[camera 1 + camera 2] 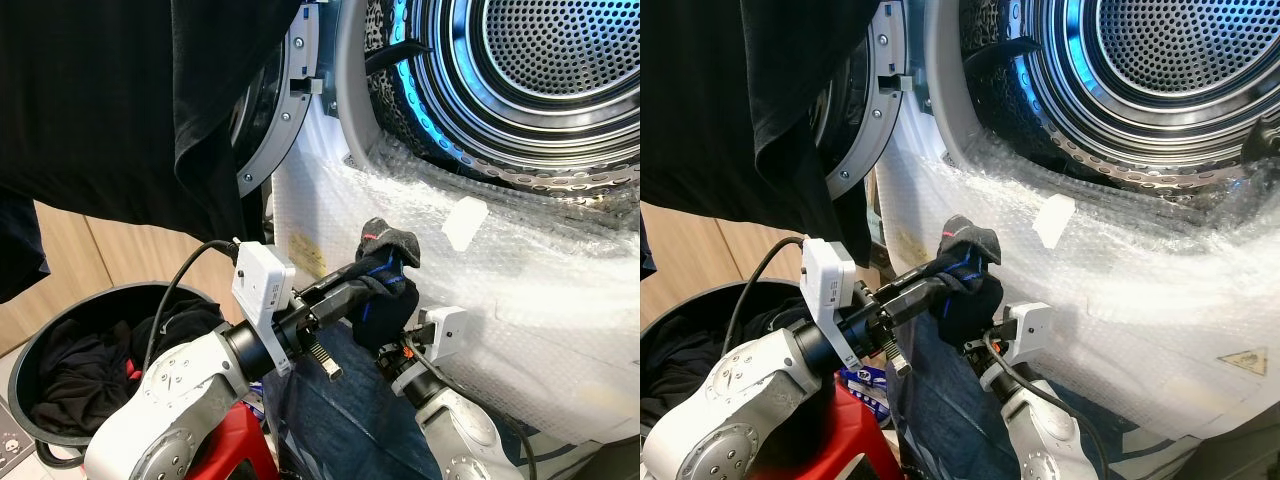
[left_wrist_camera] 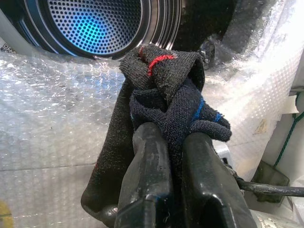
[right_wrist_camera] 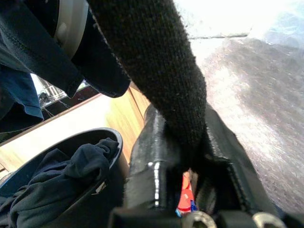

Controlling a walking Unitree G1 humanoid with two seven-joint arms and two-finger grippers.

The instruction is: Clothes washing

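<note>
The left claw (image 1: 372,275) is clamped on a bunched dark sock (image 1: 388,262), and the right claw (image 3: 187,156) pinches the same sock from below, so it hangs between the two. Up beyond both claws gapes the washer drum (image 1: 545,70), its front wrapped in bubble wrap (image 1: 540,290). Back beside the left arm sits a basket (image 1: 60,340) of dark clothes. The sock looks light, soft and floppy; I'd judge a pinch on the thick bunched middle holds best. A yellowish sticker (image 1: 303,250) under the wrap is unreadable.
</note>
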